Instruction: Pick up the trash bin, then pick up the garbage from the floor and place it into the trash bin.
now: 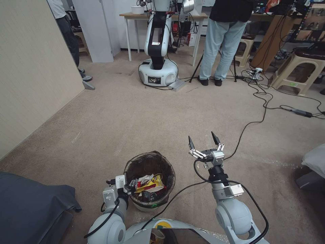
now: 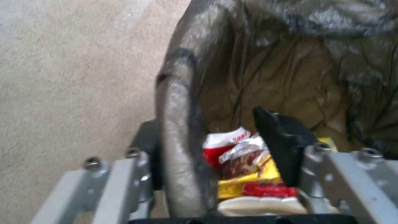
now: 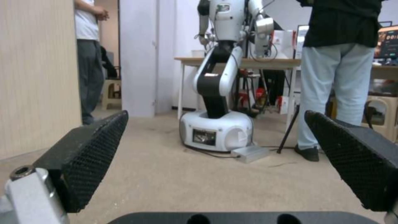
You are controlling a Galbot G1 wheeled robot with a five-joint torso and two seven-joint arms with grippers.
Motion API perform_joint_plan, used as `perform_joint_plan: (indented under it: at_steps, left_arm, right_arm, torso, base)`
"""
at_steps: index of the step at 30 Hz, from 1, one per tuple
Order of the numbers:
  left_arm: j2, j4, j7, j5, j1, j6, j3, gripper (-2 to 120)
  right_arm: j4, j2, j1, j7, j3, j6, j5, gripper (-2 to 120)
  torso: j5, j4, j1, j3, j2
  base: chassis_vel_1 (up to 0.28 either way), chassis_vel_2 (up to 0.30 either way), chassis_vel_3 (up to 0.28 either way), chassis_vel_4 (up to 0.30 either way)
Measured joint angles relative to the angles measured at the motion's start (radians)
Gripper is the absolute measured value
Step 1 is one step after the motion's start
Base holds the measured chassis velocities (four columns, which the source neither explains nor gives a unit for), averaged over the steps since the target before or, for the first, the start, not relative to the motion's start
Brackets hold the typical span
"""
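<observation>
The trash bin (image 1: 149, 166), white with a dark liner over its rim, is just in front of my base on the carpet side. Garbage (image 1: 150, 185) lies inside it: red-and-white wrappers and a yellow packet. My left gripper (image 1: 128, 187) is half open around the bin's near-left rim. In the left wrist view the rim (image 2: 178, 124) runs between the fingers of the left gripper (image 2: 203, 130), one outside and one inside beside the garbage (image 2: 244, 161). My right gripper (image 1: 203, 141) is open and empty, right of the bin above the carpet, also seen open in the right wrist view (image 3: 215, 118).
A beige wall panel (image 1: 34, 67) runs along the left. Dark grey cloth (image 1: 30, 206) lies at the lower left. Ahead stand another robot (image 1: 157, 51), a person (image 1: 223, 40) and a table. Cables (image 1: 264, 101) and a stool (image 1: 298, 71) are at the right.
</observation>
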Motion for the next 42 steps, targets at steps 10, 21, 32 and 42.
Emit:
perform_joint_plan:
  at_steps: [10,21,32,42]
  left_arm:
    - [0.000,0.006,0.052,0.010,-0.016,-0.074,-0.009,88]
    - [0.002,-0.029,0.094,0.125,-0.001,-0.193,-0.013,100]
    - [-0.004,-0.067,0.170,0.348,0.041,-0.456,-0.019,100]
    - [-0.017,-0.034,0.215,0.446,0.044,-0.661,-0.016,100]
  right_arm:
    - [-0.003,0.003,-0.007,-0.007,-0.006,0.006,-0.007,100]
    - [-0.005,0.003,-0.006,0.014,-0.006,0.004,-0.015,100]
    - [-0.001,0.011,-0.020,0.044,-0.002,0.002,-0.042,100]
    - [-0.020,0.049,-0.079,0.118,0.002,0.014,-0.105,100]
  torso:
    - [-0.0001,-0.0001,0.000,0.000,0.000]
    - [-0.0001,-0.0001,0.000,0.000,0.000]
    - [-0.0002,0.0000,0.000,0.000,0.000]
    - [-0.0001,-0.0001,0.000,0.000,0.000]
  base:
    - [0.000,0.000,0.000,0.000]
    - [0.000,0.000,0.000,0.000]
    - [0.000,0.000,0.000,0.000]
    - [0.000,0.000,0.000,0.000]
